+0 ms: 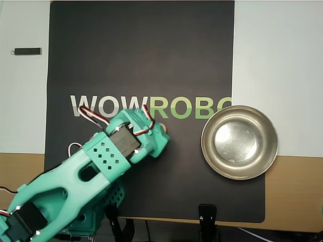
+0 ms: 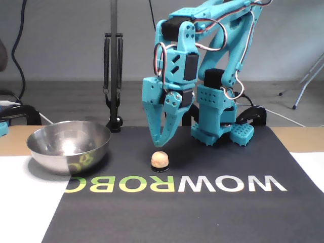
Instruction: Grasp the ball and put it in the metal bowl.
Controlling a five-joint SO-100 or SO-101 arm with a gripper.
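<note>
The ball (image 2: 159, 159) is a small tan sphere resting on the black mat, just behind the printed lettering. In the overhead view only a sliver of the ball (image 1: 163, 127) shows past the teal gripper head. My gripper (image 2: 159, 144) points straight down with its tips a short gap above the ball, not touching it. Its two fingers meet at the tips, shut, with nothing between them. The metal bowl (image 2: 68, 152) sits empty at the left of the fixed view. In the overhead view the metal bowl (image 1: 262, 151) lies to the right of the ball.
A black mat (image 1: 141, 50) with WOWROBO lettering covers the table's middle, white sheets at both sides. The teal arm base (image 2: 217, 126) stands behind the ball. A black clamp stand (image 2: 114, 76) rises behind the bowl. A small dark bar (image 1: 28, 51) lies far left.
</note>
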